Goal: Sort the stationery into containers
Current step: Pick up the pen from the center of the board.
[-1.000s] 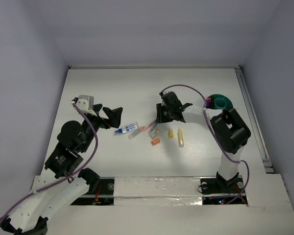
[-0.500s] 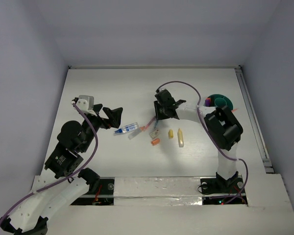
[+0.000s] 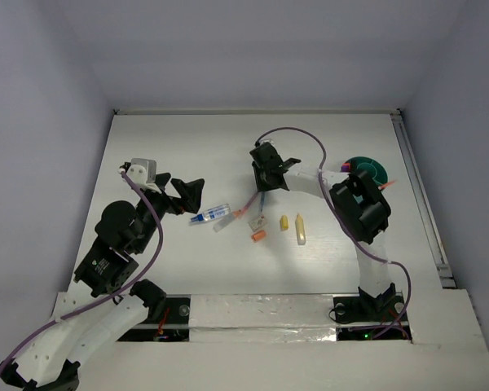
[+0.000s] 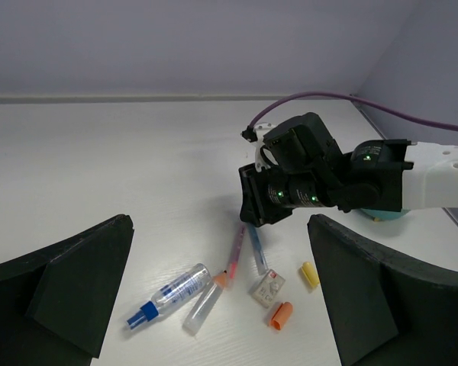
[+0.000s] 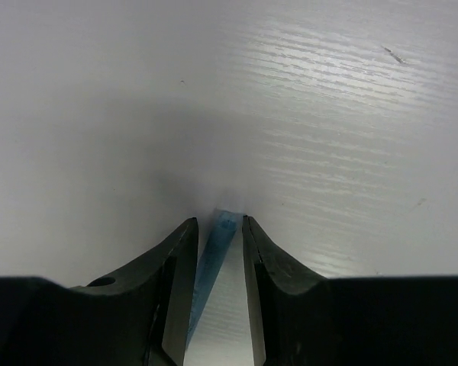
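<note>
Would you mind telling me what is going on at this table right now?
Two arms are sorting stationery into a teal cup. The right end effector is down among the loose items at mid-table, its fingers straddling a thin blue pen; whether it grips is unclear. The left end effector hangs open beside a blue-white pen. Also loose on the table are yellow markers, an orange stub and an eraser.

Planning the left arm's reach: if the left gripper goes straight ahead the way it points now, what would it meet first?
Probably the right gripper, nearest ahead of the open left gripper; depth is hard to judge.
</note>
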Controlling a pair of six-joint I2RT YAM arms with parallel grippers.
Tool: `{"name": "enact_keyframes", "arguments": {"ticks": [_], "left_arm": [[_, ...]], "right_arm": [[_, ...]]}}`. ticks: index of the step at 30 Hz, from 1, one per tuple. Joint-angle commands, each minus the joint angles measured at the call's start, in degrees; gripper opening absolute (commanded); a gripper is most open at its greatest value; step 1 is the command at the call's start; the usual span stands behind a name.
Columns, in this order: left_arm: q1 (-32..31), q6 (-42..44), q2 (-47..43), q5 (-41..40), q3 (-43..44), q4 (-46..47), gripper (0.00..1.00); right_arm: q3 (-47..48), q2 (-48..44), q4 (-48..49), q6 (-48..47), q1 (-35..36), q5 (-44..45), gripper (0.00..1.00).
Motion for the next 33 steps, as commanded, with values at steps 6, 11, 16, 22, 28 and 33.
{"name": "enact_keyframes", "arguments": {"ticks": [6, 11, 16, 22, 28, 33], "left_arm": [[0.2, 0.0, -0.7, 0.6, -0.2, 3.0, 0.99], [0.2, 0.1, -0.7, 1.1, -0.3, 3.0, 0.99], [0.2, 0.0, -0.9, 1.0, -0.2, 3.0, 0.99], [0.2, 0.0, -0.9, 1.0, -0.3, 3.0, 0.99], [0.2, 0.0, -1.0, 1.1, -0.3, 3.1, 0.99], [0.2, 0.0, -0.9, 1.1, -0.2, 3.1, 0.99]], "right_arm": [[5.0, 4.4, -7.6, -1.6, 0.5, 4.0, 0.31], [5.1, 4.0, -8.4, -1.4, 0.5, 3.5, 0.25], [6.0, 4.4, -7.7, -0.7, 0.5, 3.0, 0.09], [8.0, 4.4, -9.0, -1.0, 0.5, 3.5, 0.40], [5.8, 3.5, -9.3, -0.9, 0.5, 3.1, 0.33], [5.0, 3.4, -9.8, -0.2, 0.5, 2.0, 0.24]]}}
